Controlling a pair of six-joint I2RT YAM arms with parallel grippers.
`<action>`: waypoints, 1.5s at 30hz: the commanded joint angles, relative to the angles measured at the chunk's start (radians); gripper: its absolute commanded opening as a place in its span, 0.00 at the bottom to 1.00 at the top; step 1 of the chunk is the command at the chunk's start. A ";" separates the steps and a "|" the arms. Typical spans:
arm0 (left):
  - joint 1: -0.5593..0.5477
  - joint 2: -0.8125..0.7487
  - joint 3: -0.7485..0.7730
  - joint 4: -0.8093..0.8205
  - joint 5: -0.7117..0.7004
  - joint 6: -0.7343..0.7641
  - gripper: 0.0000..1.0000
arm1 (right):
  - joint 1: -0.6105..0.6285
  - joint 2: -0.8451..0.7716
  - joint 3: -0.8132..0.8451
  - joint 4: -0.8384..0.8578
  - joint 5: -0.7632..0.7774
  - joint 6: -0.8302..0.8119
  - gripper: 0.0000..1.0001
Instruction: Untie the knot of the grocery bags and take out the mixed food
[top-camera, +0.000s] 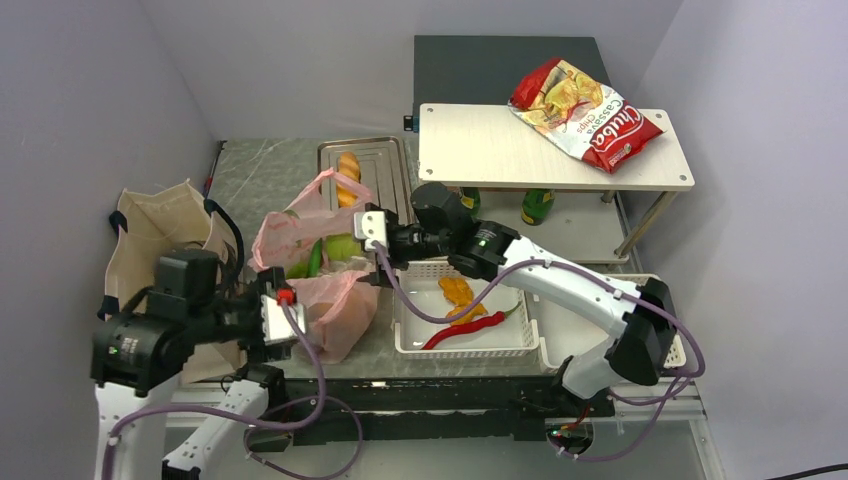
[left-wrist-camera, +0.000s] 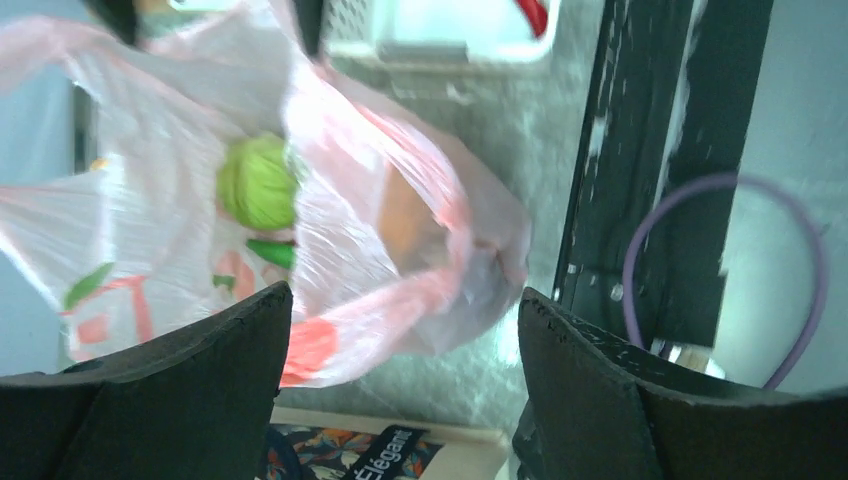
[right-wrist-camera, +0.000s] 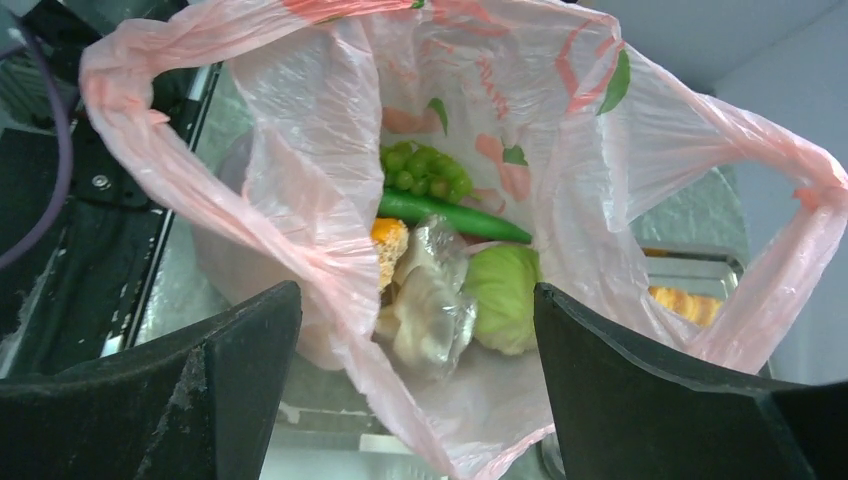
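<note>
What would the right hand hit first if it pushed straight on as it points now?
Likely the pale clear-wrapped item beside the green cabbage, inside the open pink plastic bag; the bag's near fold might brush the right hand first, since depth is unclear.

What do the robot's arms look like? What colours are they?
The left arm and right arm are white tubes with chunky black joints. Purple cables loop along them. The left gripper and right gripper each have two wide black fingers.
</note>
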 joint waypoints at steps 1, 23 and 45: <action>-0.002 0.124 0.223 0.074 0.134 -0.341 0.84 | -0.003 0.073 0.020 0.045 0.009 -0.027 0.87; 0.316 0.526 -0.008 0.681 -0.196 -0.815 0.36 | 0.123 0.159 -0.051 0.050 0.030 -0.202 0.00; 0.548 0.522 0.269 0.574 0.256 -0.654 0.87 | 0.139 0.088 0.056 0.145 0.037 0.073 0.79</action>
